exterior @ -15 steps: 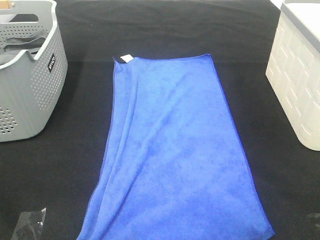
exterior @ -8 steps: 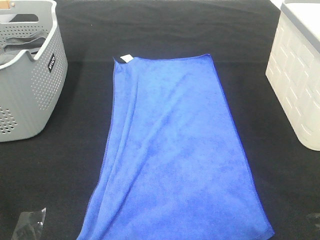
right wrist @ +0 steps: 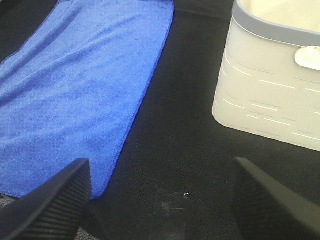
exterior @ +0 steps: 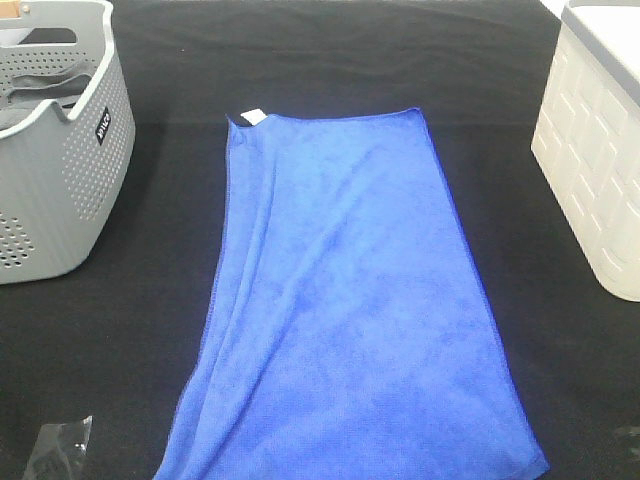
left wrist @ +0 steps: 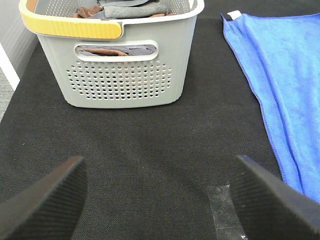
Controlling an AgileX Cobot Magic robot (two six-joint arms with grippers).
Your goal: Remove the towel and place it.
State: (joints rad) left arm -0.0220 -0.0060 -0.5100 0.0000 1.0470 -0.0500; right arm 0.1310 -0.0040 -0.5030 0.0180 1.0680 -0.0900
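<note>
Towel (exterior: 350,300) spread flat on black table (exterior: 150,330) in high view — between grey basket (exterior: 60,150) and white bin (exterior: 595,150), touching neither; white tag (exterior: 251,117) at far corner. Left wrist: my left gripper (left wrist: 160,200) spread wide, empty, basket ahead, towel beside. Right wrist: my right gripper (right wrist: 160,200) spread — empty, near towel's corner, bin beyond.

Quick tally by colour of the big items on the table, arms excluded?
Blue: 1, towel
Grey: 1, perforated basket
White: 1, bin
Total: 3
</note>
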